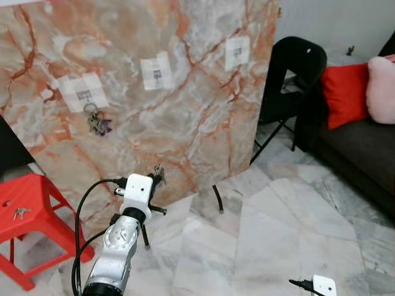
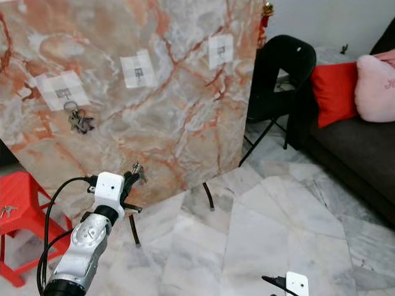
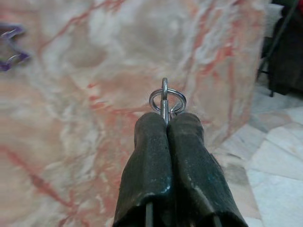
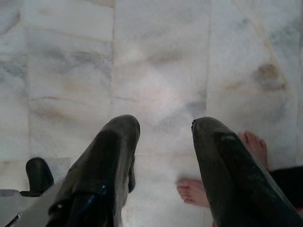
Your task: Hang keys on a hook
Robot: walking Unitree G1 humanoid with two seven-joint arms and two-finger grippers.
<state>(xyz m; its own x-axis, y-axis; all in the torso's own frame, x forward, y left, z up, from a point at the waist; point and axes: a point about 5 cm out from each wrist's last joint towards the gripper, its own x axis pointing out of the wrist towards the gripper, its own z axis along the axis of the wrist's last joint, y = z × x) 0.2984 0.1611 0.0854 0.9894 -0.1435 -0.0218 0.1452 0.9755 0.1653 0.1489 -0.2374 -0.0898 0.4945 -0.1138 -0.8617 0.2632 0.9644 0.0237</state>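
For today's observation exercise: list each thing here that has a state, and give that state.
Left gripper: jaws shut on key ring.
Key ring: held, not yet hung.
Right gripper: jaws open, idle above floor.
Purple keys: hanging on left hook.
Middle hook: free.
Right hook: free.

Marble board (image 1: 185,111) with taped hooks, key bunch (image 1: 97,122) on one; red stool (image 1: 31,206) bearing keys (image 1: 20,213).

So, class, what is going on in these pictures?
The robot's left gripper is shut on a key ring and holds it up in front of a marble board with three taped-on hooks. One set of keys already hangs on the leftmost hook; the middle hook is free. Another key lies on a red stool. The right gripper hangs open over the floor.
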